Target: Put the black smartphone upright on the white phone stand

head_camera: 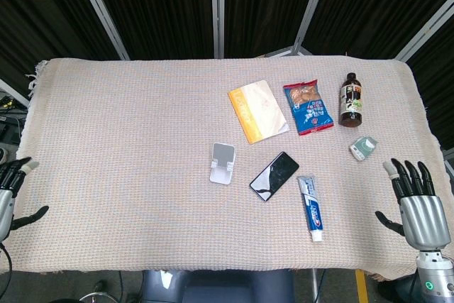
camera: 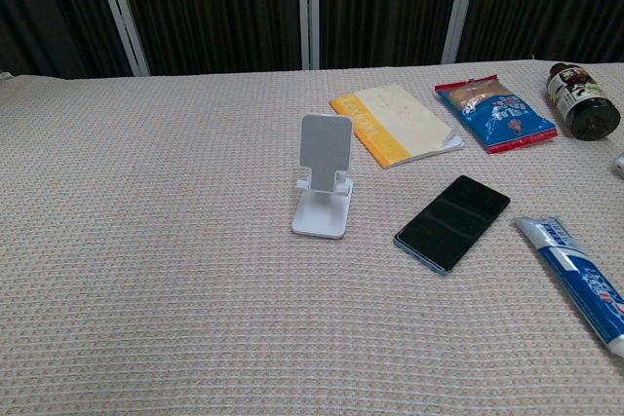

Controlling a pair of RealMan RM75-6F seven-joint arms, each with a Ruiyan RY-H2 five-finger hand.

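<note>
Both views are bright and evenly lit from above, with soft, short shadows under the white phone stand [camera: 322,178] and the black smartphone [camera: 452,222]. The phone's screen shows faint glare in the head view. Focus is sharp throughout; the dark backdrop stays underexposed, and the cloth's edges bow slightly

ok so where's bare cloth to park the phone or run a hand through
Widest bare cloth runs from the left edge to the stand. A front strip is free between the left hand and the toothpaste. Crowded: phone, booklet, snack bag, bottle, by the right hand.
</note>
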